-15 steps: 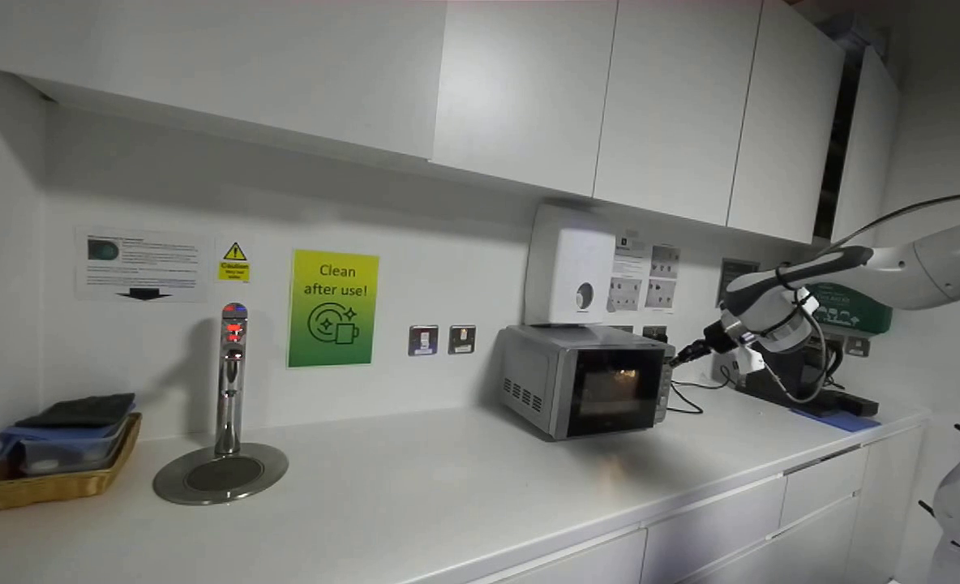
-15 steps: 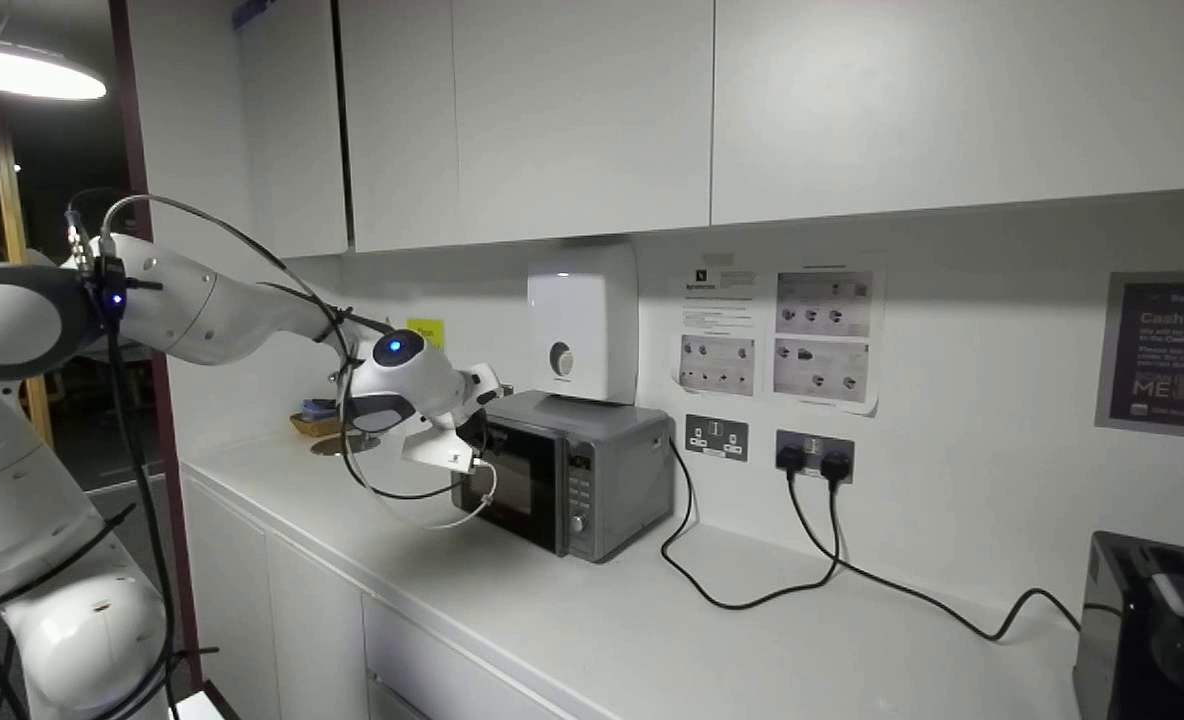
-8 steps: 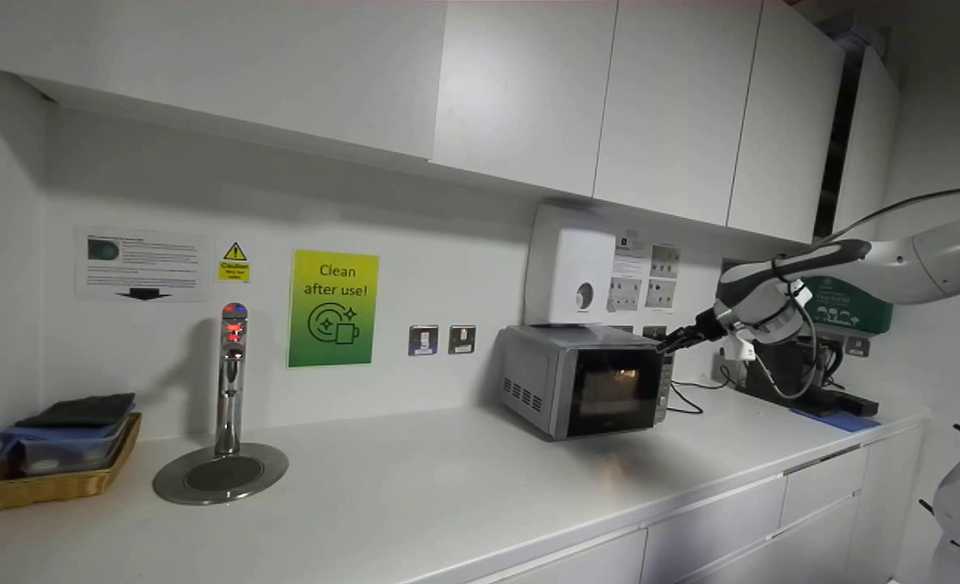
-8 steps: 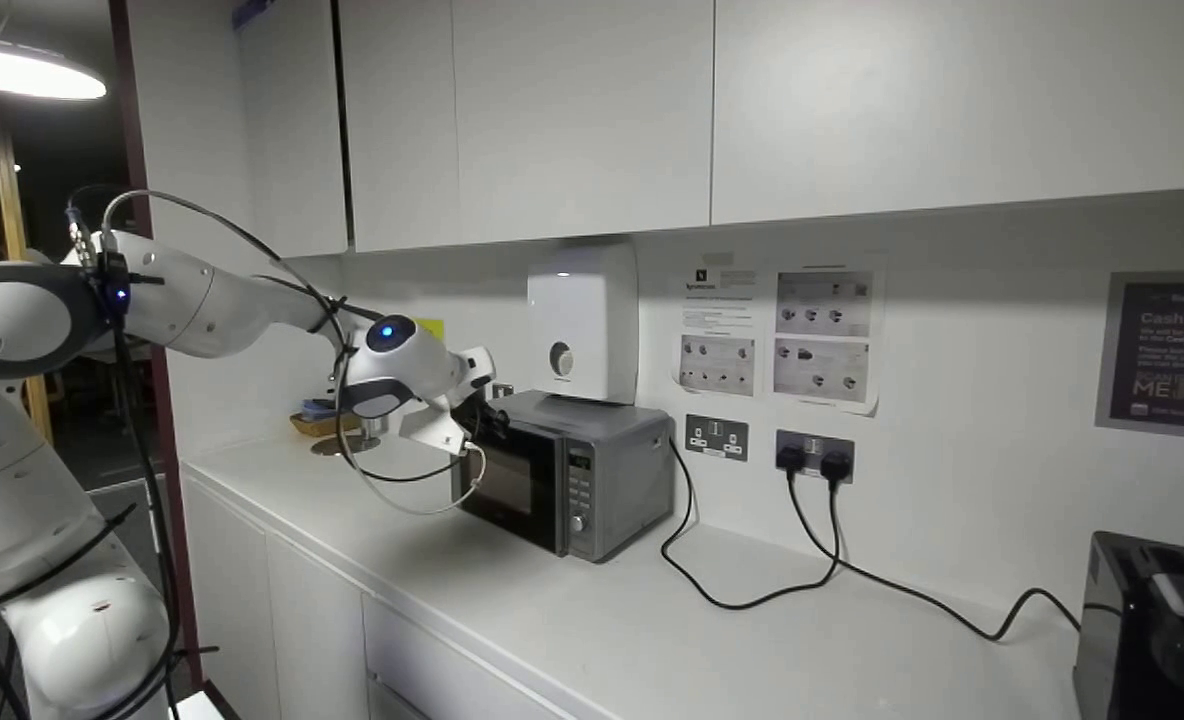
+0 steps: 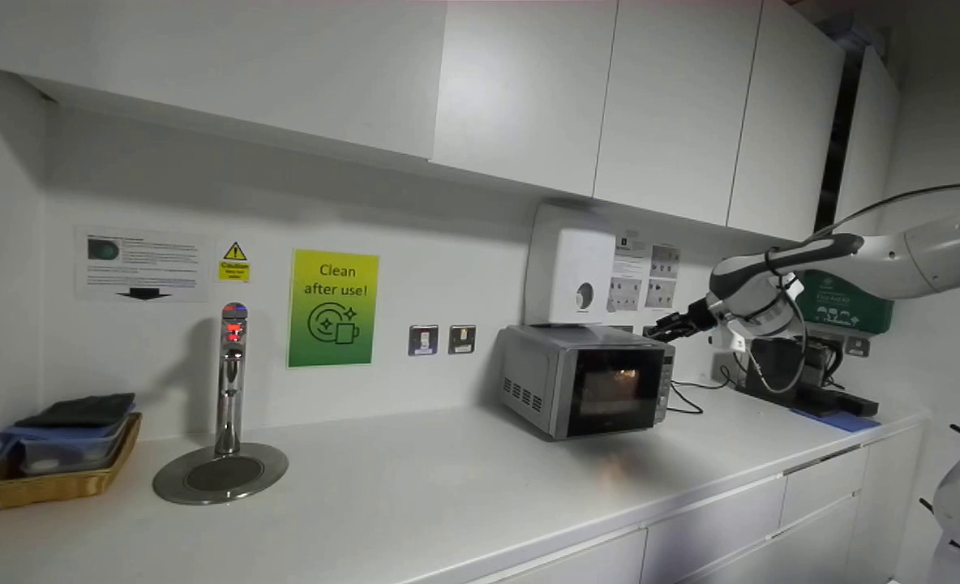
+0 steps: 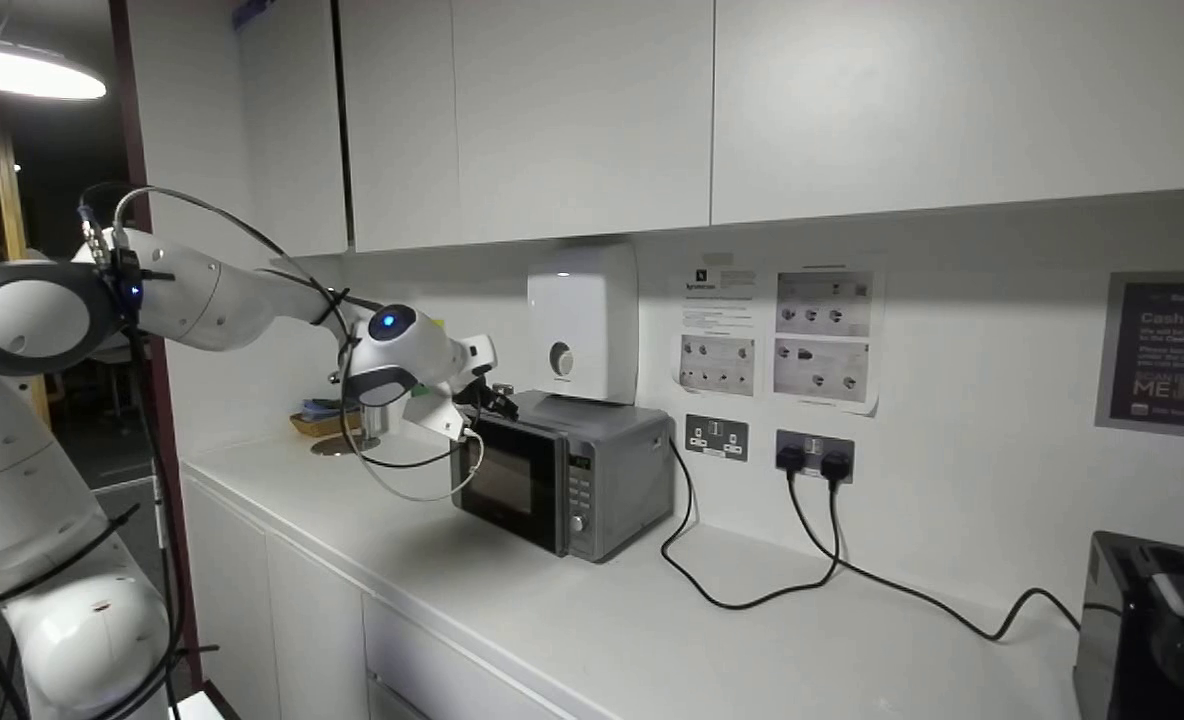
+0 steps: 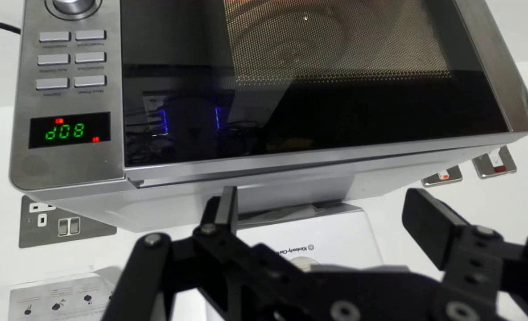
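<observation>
near the microwave (image 5: 585,383), the bent arm (image 6: 202,300) slants its tool (image 7: 321,203) downward, spread wide.

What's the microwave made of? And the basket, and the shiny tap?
The microwave seems to have a control panel of brushed metal, shown by its satin grey sheen, and a door of smooth, dark glass or plastic, since reflections show in it. The basket looks like matte wicker, maybe plastic: its tan sides seem woven. The tap is probably polished metal: bright streaks gleam on it.

pale cupboards (image 5: 520,89) above a white counter (image 5: 383,503), white wall (image 5: 439,268) between, a bright round lamp (image 6: 24,72)
</observation>
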`<state>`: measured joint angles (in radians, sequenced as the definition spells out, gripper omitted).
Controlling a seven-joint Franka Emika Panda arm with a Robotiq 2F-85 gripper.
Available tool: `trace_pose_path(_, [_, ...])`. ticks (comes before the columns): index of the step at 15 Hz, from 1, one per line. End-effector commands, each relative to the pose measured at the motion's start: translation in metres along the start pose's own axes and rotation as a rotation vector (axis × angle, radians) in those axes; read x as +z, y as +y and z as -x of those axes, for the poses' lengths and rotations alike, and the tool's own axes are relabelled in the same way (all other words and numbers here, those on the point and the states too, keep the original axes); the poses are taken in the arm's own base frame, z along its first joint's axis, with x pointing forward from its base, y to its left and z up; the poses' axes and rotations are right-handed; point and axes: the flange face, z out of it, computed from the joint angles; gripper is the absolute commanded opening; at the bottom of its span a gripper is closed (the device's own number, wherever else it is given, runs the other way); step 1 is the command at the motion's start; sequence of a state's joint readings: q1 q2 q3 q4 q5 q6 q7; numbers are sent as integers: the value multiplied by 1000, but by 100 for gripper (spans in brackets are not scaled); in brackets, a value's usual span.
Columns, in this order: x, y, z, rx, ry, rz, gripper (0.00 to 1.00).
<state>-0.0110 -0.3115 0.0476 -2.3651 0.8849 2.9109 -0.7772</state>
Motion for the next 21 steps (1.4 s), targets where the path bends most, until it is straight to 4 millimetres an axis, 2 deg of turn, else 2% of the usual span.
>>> trace_pose_path(1, [8, -2, -21, 28, 37, 18, 100])
trace_pose_path(13, [45, -3, -50, 22, 41, 53, 100])
trace_pose_path(21, [65, 5, -55, -30, 8, 87, 100])
